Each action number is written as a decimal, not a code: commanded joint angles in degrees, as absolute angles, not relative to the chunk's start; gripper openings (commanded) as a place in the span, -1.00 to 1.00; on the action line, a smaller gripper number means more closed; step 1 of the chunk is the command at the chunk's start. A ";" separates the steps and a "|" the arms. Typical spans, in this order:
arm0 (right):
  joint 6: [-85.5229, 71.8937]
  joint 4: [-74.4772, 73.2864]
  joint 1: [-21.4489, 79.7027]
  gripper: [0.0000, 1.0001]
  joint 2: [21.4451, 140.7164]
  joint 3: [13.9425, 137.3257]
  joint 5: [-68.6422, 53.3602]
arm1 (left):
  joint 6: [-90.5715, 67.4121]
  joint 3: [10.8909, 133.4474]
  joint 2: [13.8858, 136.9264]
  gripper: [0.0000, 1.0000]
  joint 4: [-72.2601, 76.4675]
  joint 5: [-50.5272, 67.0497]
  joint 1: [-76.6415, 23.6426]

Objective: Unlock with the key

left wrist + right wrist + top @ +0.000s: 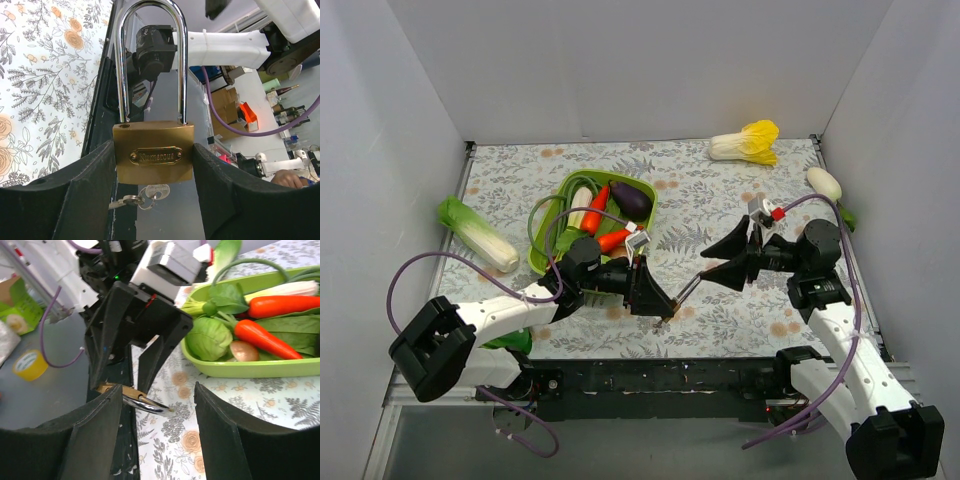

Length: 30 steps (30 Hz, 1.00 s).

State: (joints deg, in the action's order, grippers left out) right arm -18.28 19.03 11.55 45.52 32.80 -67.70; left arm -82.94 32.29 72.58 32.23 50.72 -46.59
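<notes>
Top external view: shows the left gripper (655, 300) high over the near edge of the floral table (720, 190), partly closed on the lock (152, 157). Clamps the brass body flat between both fingers (75, 200), with the shackle (182, 75) sticking out past the tips toward the right gripper (703, 265). Finds the key (156, 191) just under the lock's bottom face, silvery, on a small ring (131, 201); cannot tell whether seated in the keyhole or only hanging against it. Shows the right gripper spread wide and holding nothing, facing the left one, with the shackle's end close to its fingertips; cannot tell whether touching. Places a green tray (240, 369) just behind the left gripper, packed with carrots (280, 305), an eggplant (630, 200), a round cabbage (207, 337) and leafy stalks, so crowds that wrist on its far side. Puts a napa cabbage (475, 232) near the left wall (420, 100), a yellow-tipped cabbage (745, 142) at the far edge and a white radish (825, 182) by the right wall, all well apart from both grippers. Offers open cloth between the tray and the right gripper, out to the far edge. Closes in with white walls on three sides and a black rail (650, 378) along the near edge, right below the lock.
</notes>
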 commanded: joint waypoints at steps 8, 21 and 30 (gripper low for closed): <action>-20.74 23.73 14.76 0.32 45.70 30.32 -74.53 | -83.76 33.49 71.46 -1.00 36.65 53.52 -45.62; -18.64 19.78 15.56 0.09 47.20 30.58 -72.86 | -82.53 33.31 70.66 -1.00 35.07 52.38 -45.26; -16.79 15.21 15.47 -0.22 47.37 31.11 -70.32 | -79.72 33.13 70.14 -1.00 31.48 49.05 -44.56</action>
